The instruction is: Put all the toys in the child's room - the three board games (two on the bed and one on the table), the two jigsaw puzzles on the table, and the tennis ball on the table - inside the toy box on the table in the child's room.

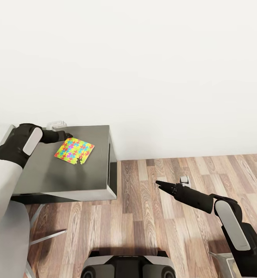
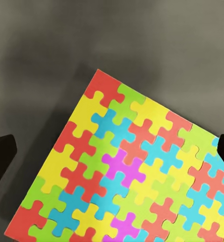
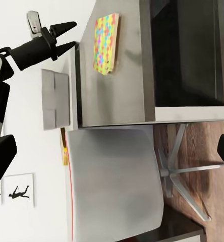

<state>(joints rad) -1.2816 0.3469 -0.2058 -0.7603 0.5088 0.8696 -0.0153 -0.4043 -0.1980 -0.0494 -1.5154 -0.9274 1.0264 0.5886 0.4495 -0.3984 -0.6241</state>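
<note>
Head view: a jigsaw puzzle (image 1: 74,151), a thin square sheet of interlocking yellow, green, pink, blue and orange pieces, lies flat on the dark grey top of the desk (image 1: 66,173), near the desk's back edge by the white wall (image 1: 144,58). No brand, label or legible writing appears on the puzzle or the desk; the only printed mark is a small wall picture (image 3: 17,191) with a black silhouette figure, seen in the right wrist view. The left gripper (image 1: 68,135) sits at the puzzle's back corner, just above the sheet; whether it touches the sheet cannot be told. In the left wrist view the puzzle (image 2: 132,171) lies below and between the two dark fingers (image 2: 1,154), which stand wide apart at the frame's edges and hold nothing. The right wrist view shows the left gripper (image 3: 69,36) from the side, its two pointed fingers spread apart above the puzzle's (image 3: 106,43) edge. The right gripper (image 1: 161,185) hovers over the wood-plank floor (image 1: 163,231), well apart from the desk and puzzle; its fingers (image 3: 1,156) are likewise spread wide and empty. A pale grey chair (image 3: 114,176) stands beside the desk.
</note>
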